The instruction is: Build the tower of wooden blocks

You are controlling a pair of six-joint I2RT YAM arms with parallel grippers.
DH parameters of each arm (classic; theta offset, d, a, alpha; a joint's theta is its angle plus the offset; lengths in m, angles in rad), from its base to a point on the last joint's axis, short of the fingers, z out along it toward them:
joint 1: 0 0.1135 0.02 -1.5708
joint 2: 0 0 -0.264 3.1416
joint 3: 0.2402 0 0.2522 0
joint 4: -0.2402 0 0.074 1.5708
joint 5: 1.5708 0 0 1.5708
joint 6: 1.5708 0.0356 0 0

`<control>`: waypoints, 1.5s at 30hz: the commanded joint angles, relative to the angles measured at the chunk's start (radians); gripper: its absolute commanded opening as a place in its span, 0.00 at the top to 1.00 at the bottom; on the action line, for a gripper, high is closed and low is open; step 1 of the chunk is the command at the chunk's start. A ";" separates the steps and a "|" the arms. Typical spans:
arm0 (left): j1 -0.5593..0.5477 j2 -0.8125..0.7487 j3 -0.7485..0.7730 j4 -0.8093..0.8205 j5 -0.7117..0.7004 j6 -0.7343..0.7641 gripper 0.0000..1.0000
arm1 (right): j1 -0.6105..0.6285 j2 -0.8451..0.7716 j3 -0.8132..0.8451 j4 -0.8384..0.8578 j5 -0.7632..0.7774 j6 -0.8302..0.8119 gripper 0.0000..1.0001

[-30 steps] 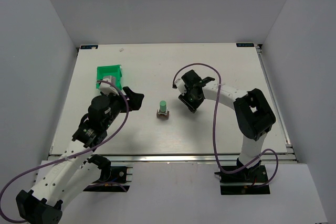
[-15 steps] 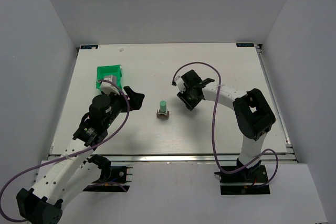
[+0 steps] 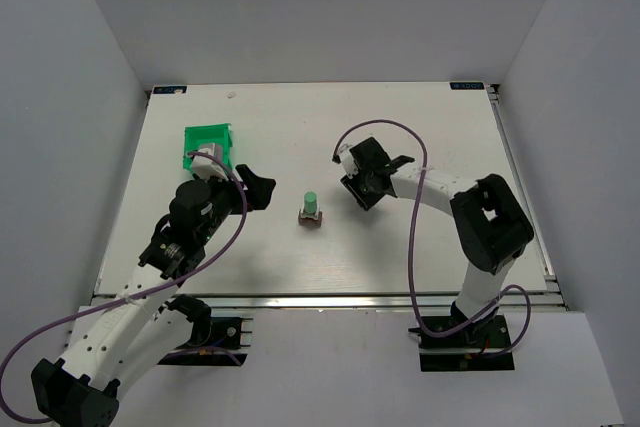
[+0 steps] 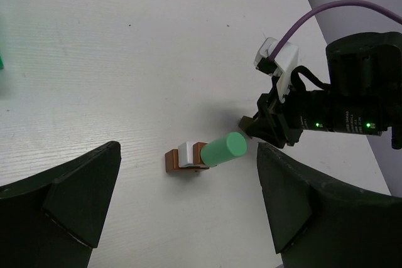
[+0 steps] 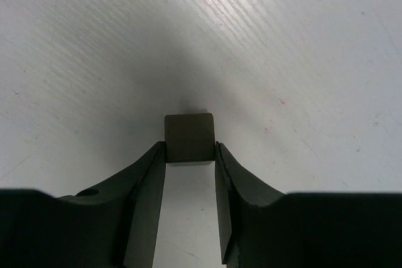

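Top camera, high over near edge, looks down on whole bench (image 3: 300,127). Left wrist camera looks obliquely across bench from farther off; both share wood block tower (image 3: 311,209). Right wrist camera tight on dark block (image 5: 188,137).

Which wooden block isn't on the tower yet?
The dark cube pinched in the right gripper, apart from the wood block tower; the brown base, whitish block and green cylinder are stacked there.
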State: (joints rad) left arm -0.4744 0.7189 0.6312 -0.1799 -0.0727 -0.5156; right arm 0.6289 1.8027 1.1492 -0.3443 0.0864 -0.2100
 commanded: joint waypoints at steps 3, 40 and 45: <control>0.002 0.002 0.039 -0.003 -0.012 0.003 0.02 | 0.006 -0.127 0.064 -0.045 0.016 -0.058 0.96; 0.003 -0.055 -0.045 -0.039 -0.202 -0.029 0.02 | 0.336 0.052 0.707 -0.562 -0.105 -0.307 0.92; 0.003 -0.065 -0.048 -0.032 -0.200 -0.026 0.02 | 0.336 0.064 0.712 -0.562 -0.099 -0.315 0.91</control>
State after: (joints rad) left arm -0.4728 0.6724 0.5949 -0.2317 -0.2737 -0.5510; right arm 0.9577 1.8568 1.8122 -0.8921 -0.0299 -0.5289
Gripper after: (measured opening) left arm 0.982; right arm 0.394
